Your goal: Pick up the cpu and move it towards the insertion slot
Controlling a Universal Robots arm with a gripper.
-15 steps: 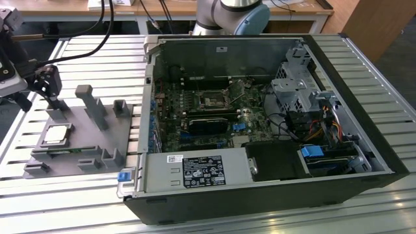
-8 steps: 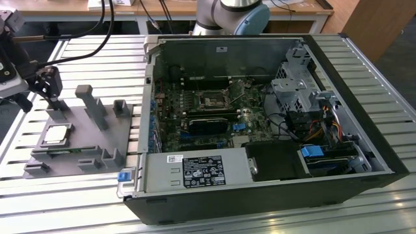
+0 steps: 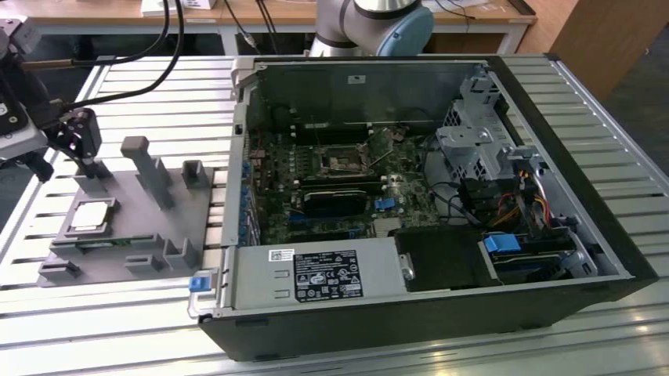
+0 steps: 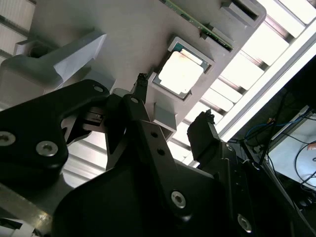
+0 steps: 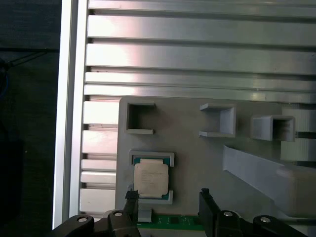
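Gripper (image 5: 168,195) hangs wide open w/ nothing in it, near the cpu (image 5: 152,178). Cpu lies flat in a pocket of the grey holder (image 3: 146,227), prob. so it can't slide. Insertion slot (image 3: 342,163) is well apart, inside the pc case (image 3: 418,329).

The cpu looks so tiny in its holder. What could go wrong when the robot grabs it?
The open end effector is not centred over the cpu: one finger sits by its corner, so closing might shove or tilt it against the grey holder walls. The insertion slot lies deep inside the computer case, so a bump seems possible.
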